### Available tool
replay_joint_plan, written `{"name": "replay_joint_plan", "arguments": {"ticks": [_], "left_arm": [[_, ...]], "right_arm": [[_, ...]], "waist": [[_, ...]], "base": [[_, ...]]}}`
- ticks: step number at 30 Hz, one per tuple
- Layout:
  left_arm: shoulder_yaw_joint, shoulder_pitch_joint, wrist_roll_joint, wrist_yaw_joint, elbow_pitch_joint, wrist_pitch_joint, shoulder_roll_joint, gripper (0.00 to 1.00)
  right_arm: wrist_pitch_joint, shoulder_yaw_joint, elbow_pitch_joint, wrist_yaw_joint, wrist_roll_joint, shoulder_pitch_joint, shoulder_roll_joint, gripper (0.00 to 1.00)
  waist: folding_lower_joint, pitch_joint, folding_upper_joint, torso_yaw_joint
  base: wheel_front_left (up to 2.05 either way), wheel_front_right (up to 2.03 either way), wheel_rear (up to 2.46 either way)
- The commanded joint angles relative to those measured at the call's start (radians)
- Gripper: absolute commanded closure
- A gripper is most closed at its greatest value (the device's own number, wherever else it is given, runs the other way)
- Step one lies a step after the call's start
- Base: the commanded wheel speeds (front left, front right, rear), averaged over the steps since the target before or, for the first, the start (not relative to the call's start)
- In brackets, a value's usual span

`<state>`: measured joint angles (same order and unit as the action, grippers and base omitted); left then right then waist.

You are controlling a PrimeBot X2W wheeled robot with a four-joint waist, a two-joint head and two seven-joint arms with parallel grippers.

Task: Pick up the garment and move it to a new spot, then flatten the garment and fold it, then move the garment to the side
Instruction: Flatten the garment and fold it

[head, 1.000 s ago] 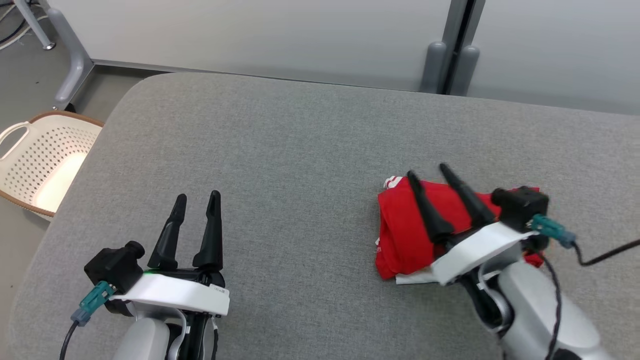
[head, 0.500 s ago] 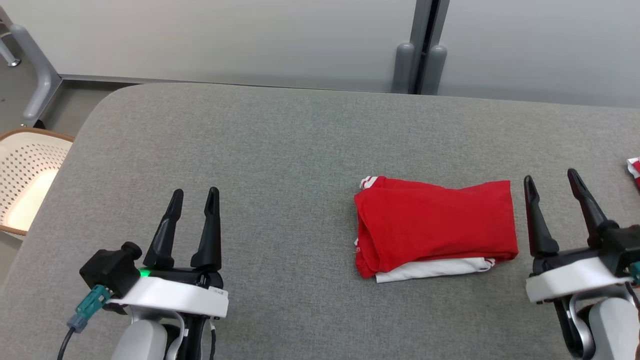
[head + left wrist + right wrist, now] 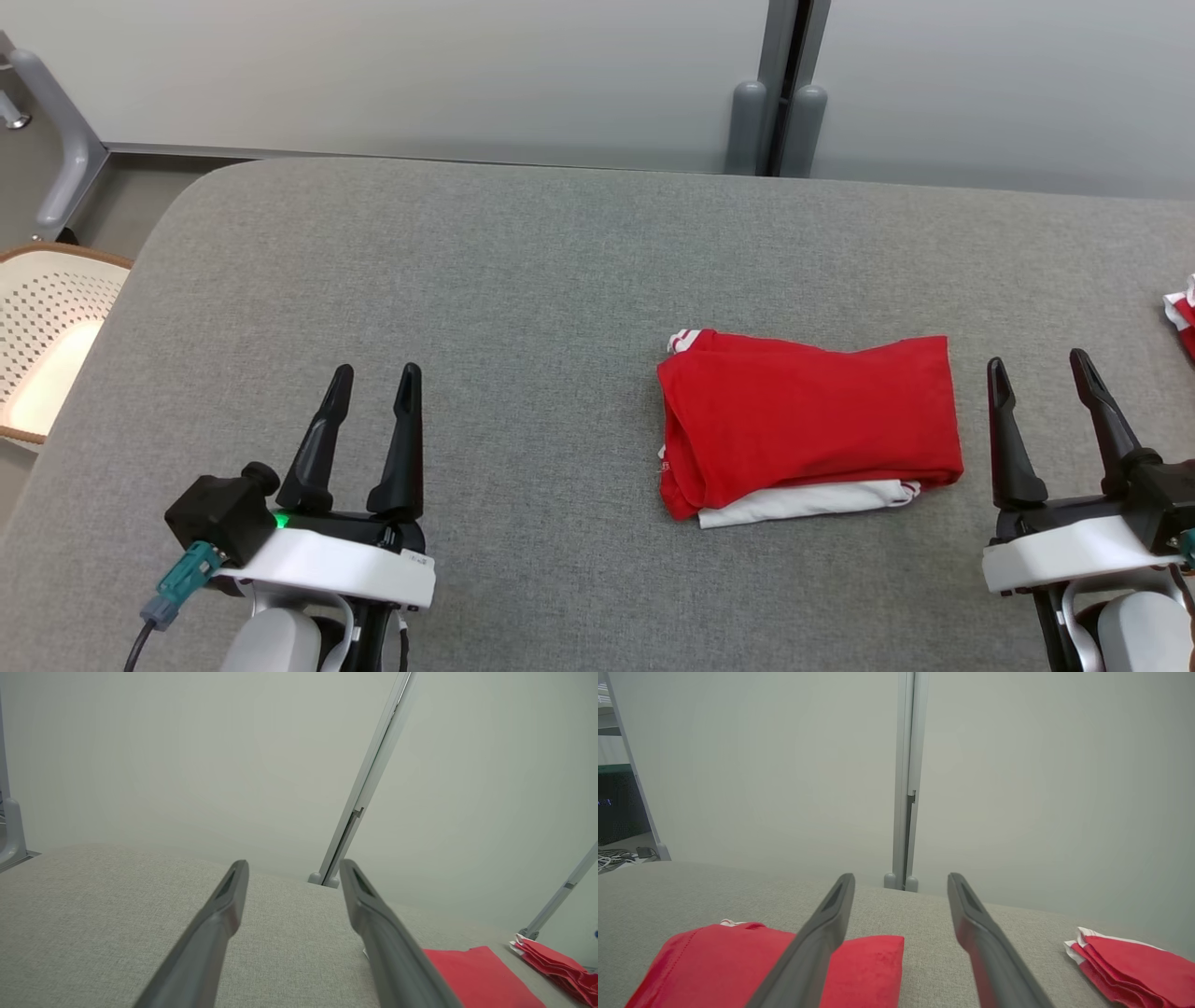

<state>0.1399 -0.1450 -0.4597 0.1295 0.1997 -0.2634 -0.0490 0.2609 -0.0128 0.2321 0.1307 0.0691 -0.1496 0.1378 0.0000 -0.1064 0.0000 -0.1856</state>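
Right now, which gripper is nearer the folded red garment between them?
Right. The right gripper sits just right of the garment, not touching; the left gripper is far to its left.

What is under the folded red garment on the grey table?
Under the red garment, a white fabric layer sticks out at its near edge, resting on the table. How far it runs beneath is covered.

Grey fabric table [image 3: 523,280], rounded at far left. Off its left edge, pale perforated basket [image 3: 47,317], brown rim. Along far side, grey panels [image 3: 373,75] and post [image 3: 777,93]. At right edge, folded red-and-white pile [image 3: 1129,961].
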Motion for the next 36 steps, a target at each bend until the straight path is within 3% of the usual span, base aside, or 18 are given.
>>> {"name": "replay_joint_plan", "arguments": {"ticks": [1, 6, 7, 14, 26, 36], "left_arm": [[0.004, -0.003, -0.003, 0.001, 0.0, -0.001, -0.004, 0.0], [0.027, 0.001, -0.009, 0.001, 0.005, -0.001, -0.004, 0.0], [0.031, 0.0, -0.012, 0.001, 0.007, -0.001, -0.004, 0.0], [0.068, -0.018, -0.035, 0.001, 0.012, -0.001, -0.004, 0.0], [0.118, -0.036, -0.069, -0.003, 0.021, -0.001, -0.004, 0.0], [0.11, -0.022, -0.067, -0.006, 0.022, -0.001, -0.004, 0.0]], "right_arm": [[0.005, -0.002, -0.005, 0.0, -0.003, 0.005, -0.002, 0.0], [0.005, 0.016, 0.016, 0.0, 0.01, 0.006, -0.006, 0.0], [0.005, 0.027, 0.021, 0.0, 0.009, 0.007, 0.0, 1.0], [0.005, 0.164, 0.078, 0.0, 0.031, -0.022, -0.002, 1.0], [0.005, 0.39, 0.367, 0.0, 0.086, -0.136, -0.003, 1.0], [0.005, 0.479, 0.467, 0.0, 0.142, -0.19, -0.009, 1.0]], "waist": [[0.0, 0.001, 0.0, -0.004], [0.0, -0.002, 0.0, -0.023], [0.0, -0.005, 0.0, -0.029], [0.0, -0.037, 0.0, -0.089], [0.0, -0.071, 0.0, -0.225], [0.0, -0.075, 0.0, -0.241]], "base": [[0.0, 0.0, 0.0], [0.0, 0.0, 0.0], [0.0, 0.0, 0.0], [0.0, 0.0, 0.0], [0.0, 0.0, 0.0], [0.0, 0.0, 0.0]]}}
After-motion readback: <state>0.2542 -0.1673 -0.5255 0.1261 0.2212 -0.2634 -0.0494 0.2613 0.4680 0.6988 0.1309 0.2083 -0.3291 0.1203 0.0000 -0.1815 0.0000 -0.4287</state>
